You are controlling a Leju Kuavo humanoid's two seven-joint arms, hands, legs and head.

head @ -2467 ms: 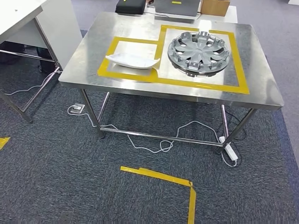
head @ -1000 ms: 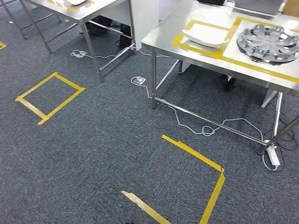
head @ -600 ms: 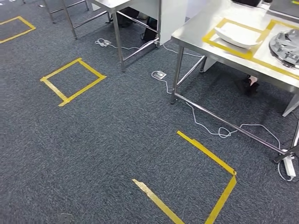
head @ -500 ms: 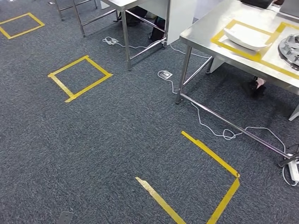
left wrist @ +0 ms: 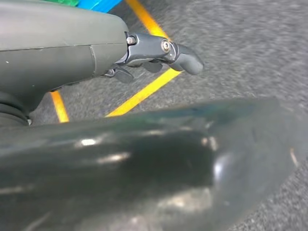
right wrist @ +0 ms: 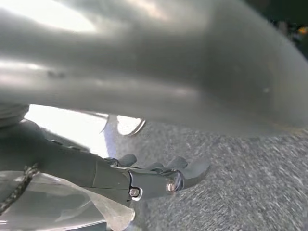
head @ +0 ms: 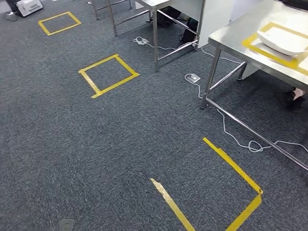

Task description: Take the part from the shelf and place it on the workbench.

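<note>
- the whole head view has swung leftward since the earlier pictures: the camera turned, the things themselves did not move.
- the steel desk (head: 232, 36), earlier centred and seen whole, now sits at the top right edge, showing one corner and leg.
- the grey wheel cover on it has left the picture; the white tray (head: 281, 42) in its yellow outline is now cut by the right edge.
- a second desk (head: 155, 6) has shifted right, and two yellow tape squares (head: 108, 74) on the floor have come into sight on the left.
- the open tape outline (head: 232, 166) on the carpet has drifted right.
</note>
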